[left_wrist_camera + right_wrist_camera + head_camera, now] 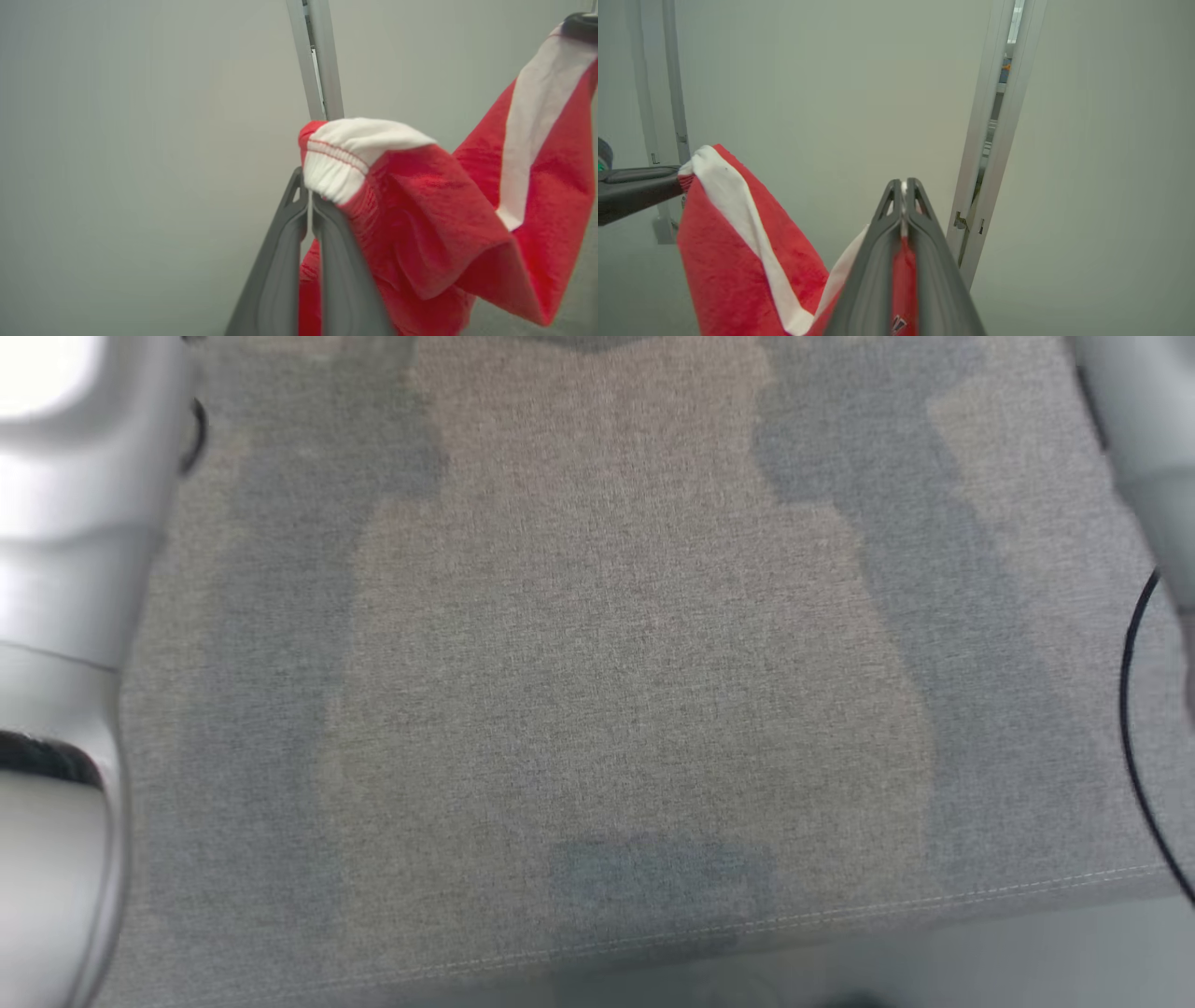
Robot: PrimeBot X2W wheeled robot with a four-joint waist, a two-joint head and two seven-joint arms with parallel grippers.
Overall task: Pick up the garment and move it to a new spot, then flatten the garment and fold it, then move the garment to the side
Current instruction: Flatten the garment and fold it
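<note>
Pinching what seems a white elastic hem, the left gripper [309,192] is clenched on the garment [434,219]; the right gripper [903,185] is clamped on another edge of it. The red, white-striped cloth sags in the air between them, before a pale wall [117,140] and a metal post [318,60]. The head view shows a grey fabric surface [597,663].

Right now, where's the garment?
The garment hangs aloft between the shut grippers: the left gripper pinches its white cuff in the left wrist view, the right gripper clamps another edge, a pale wall behind.
</note>
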